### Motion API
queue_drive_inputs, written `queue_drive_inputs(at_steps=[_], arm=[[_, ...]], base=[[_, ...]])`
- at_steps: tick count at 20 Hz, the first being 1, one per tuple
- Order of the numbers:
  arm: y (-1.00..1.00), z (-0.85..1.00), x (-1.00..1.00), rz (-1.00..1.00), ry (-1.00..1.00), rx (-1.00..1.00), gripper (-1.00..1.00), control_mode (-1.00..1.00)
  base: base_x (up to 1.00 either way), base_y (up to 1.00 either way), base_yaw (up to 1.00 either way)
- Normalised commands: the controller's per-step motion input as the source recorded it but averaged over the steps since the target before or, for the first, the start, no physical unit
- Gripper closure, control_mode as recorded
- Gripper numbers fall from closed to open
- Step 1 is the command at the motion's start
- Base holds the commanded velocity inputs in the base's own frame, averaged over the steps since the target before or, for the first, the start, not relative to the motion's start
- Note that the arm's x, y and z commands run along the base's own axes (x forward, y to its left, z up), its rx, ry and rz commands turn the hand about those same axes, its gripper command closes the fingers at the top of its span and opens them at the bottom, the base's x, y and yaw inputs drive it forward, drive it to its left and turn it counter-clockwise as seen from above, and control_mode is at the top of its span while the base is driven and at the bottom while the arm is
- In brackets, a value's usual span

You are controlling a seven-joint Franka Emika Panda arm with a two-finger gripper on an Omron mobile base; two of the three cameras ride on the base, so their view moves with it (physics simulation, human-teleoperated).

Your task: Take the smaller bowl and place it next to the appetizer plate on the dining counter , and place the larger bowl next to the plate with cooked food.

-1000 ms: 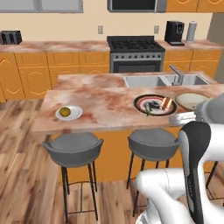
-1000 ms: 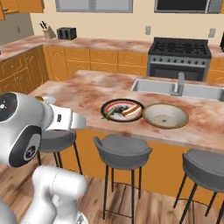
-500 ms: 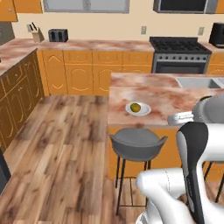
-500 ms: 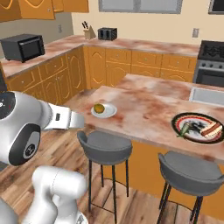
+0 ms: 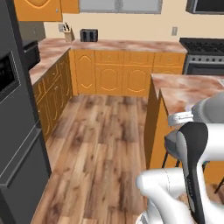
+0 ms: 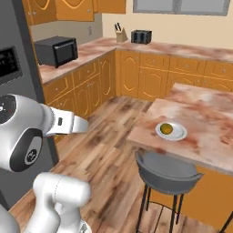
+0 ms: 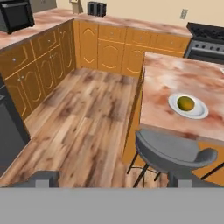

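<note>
The dining counter (image 6: 214, 123) fills the right side, marbled pink-brown top over orange sides. A grey stool (image 6: 167, 170) stands at its near edge. Near that edge lies a small white plate (image 7: 188, 105) holding a yellow-green morsel. The gripper (image 7: 113, 180) hangs empty, fingers spread wide, above the wooden floor (image 5: 100, 144).

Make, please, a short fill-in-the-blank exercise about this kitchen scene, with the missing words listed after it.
1. The white plate on the dining counter holds one small ____ food item.
2. A grey ____ stands on the wood floor just in front of that plate.
3. The black microwave sits on the ____ counter, not on the island.
4. The toaster stands beside the knife ____.

Missing words: yellow-green; stool; wall; block
</note>
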Motion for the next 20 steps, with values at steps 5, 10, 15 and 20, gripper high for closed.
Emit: queue_drive_inputs(at_steps=[5,10,15,20], arm=[[0.00,0.00,0.00,0.00,0.00,0.00,-1.00,1.00],[0.00,0.00,0.00,0.00,0.00,0.00,-1.00,1.00],[0.00,0.00,0.00,0.00,0.00,0.00,-1.00,1.00],[0.00,0.00,0.00,0.00,0.00,0.00,-1.00,1.00]], base=[[0.91,0.81,0.00],[1.00,0.39,0.00],[1.00,0.00,-0.03],[1.00,0.00,-0.04]])
